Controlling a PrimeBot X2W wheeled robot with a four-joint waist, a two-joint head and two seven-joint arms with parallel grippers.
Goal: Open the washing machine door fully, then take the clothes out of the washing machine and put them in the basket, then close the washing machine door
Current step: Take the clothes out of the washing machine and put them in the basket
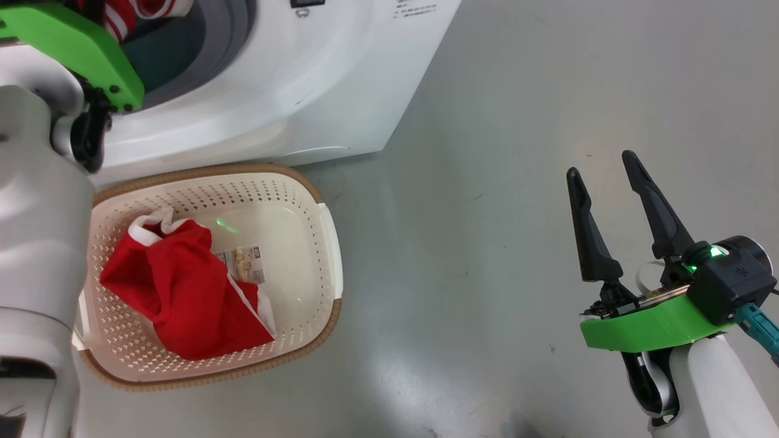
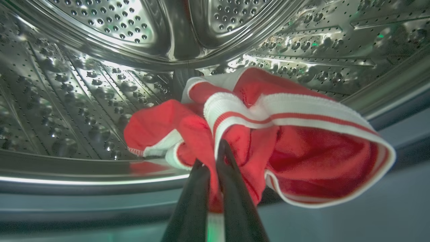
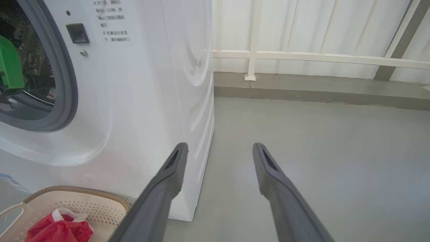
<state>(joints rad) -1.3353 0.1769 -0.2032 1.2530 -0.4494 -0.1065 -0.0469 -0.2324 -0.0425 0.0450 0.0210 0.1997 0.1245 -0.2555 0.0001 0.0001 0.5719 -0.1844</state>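
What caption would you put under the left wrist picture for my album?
Left hand shut on red clothes inside the washing machine.

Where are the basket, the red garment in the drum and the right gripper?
basket (image 1: 298,267): head view, on its perforated right wall.
red garment (image 2: 312,161): left wrist view, on its red fabric.
right gripper (image 1: 599,164): head view, midway between its open fingertips.

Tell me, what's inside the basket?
A red piece of clothing with white trim lies in the basket, partly covering a paper sticker on the bottom. Anything under the clothing is hidden.
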